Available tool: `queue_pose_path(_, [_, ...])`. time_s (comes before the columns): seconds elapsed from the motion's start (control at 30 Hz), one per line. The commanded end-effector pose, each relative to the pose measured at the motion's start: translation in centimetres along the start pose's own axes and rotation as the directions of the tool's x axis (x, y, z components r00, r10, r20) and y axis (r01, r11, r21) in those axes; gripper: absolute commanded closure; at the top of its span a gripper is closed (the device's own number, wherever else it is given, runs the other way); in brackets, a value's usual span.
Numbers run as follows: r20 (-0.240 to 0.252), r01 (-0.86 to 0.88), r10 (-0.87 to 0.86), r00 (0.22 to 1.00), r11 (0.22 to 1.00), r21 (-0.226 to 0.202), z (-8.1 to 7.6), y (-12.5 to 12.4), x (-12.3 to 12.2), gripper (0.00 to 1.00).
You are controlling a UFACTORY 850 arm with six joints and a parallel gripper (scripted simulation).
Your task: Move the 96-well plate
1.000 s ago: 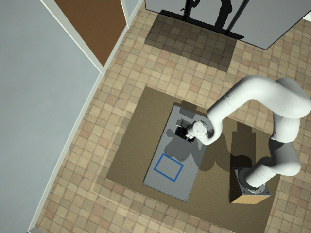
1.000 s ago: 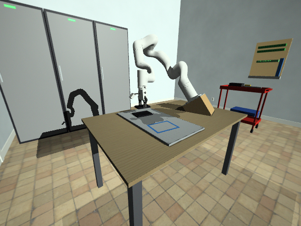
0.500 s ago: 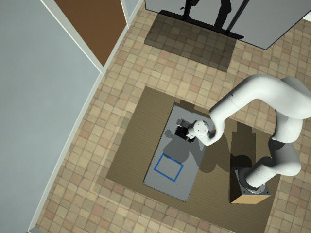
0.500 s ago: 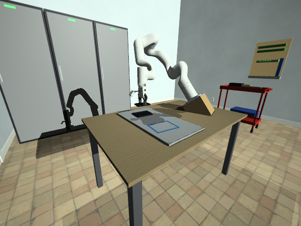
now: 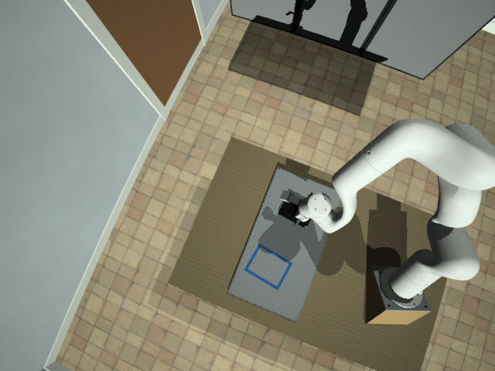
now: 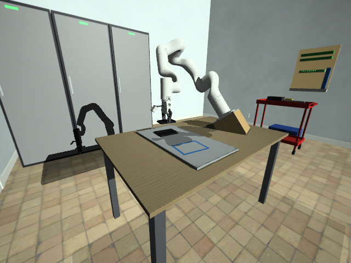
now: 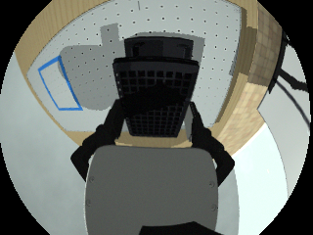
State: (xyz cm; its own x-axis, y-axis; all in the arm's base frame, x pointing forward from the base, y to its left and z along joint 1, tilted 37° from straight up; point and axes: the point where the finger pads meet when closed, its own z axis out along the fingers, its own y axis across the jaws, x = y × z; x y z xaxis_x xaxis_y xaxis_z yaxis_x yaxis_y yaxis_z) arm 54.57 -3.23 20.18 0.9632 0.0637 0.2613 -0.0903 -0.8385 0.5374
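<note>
My gripper (image 6: 166,114) is shut on the black 96-well plate (image 7: 156,100) and holds it level, well above the grey deck (image 6: 198,151). The fingers grip its two long sides. In the side view the plate (image 6: 165,121) hangs above the empty black plate nest N1 (image 6: 165,132), which stands at the far end of the deck. The nest also shows in the wrist view (image 7: 158,49), just beyond the plate. From overhead, the wrist covers most of the plate (image 5: 288,209). The blue taped outline B1 (image 5: 267,267) lies empty on the near part of the deck; it also shows in the side view (image 6: 190,147) and in the wrist view (image 7: 59,84).
The deck rests on a wooden table (image 6: 158,175). The arm's tan wedge base (image 6: 233,122) stands at the table's right rear. A red cart (image 6: 286,119) is off to the right and grey cabinets (image 6: 71,79) are behind.
</note>
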Motion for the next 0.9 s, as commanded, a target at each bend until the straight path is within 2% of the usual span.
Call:
queue_pose_path(0.0, [-0.002, -0.007, 0.007, 1.000, 1.000, 0.000, 0.0, -1.2, 0.0, 1.00])
queue_pose_path(0.87, [-0.002, -0.007, 0.007, 1.000, 1.000, 0.000, 0.3, -8.8, -0.2, 1.00])
